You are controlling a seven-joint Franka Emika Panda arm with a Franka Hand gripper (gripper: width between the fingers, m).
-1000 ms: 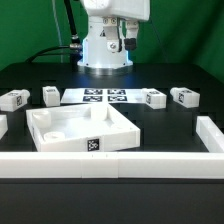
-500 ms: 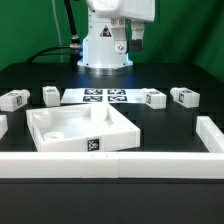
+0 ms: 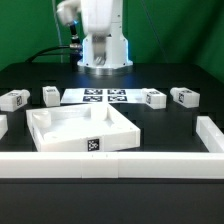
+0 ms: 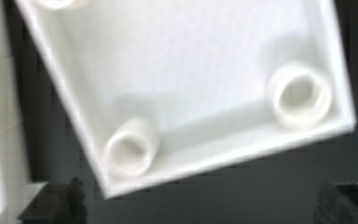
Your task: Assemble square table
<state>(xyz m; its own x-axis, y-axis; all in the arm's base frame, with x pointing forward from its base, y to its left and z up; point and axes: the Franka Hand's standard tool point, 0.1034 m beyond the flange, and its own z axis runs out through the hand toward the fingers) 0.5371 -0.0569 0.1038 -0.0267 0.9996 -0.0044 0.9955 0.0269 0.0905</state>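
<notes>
In the wrist view, the square table top lies beyond the jaws, which stand wide open and empty.

- Table top is looking like smooth white plastic and showing a faint sheen up close.
- Legs are looking like the same white plastic and carrying flat printed tags.
- Work surface is looking matt black.
- Border wall is looking smooth, matt white.
- Robot arm is showing a glossy white casing.
</notes>
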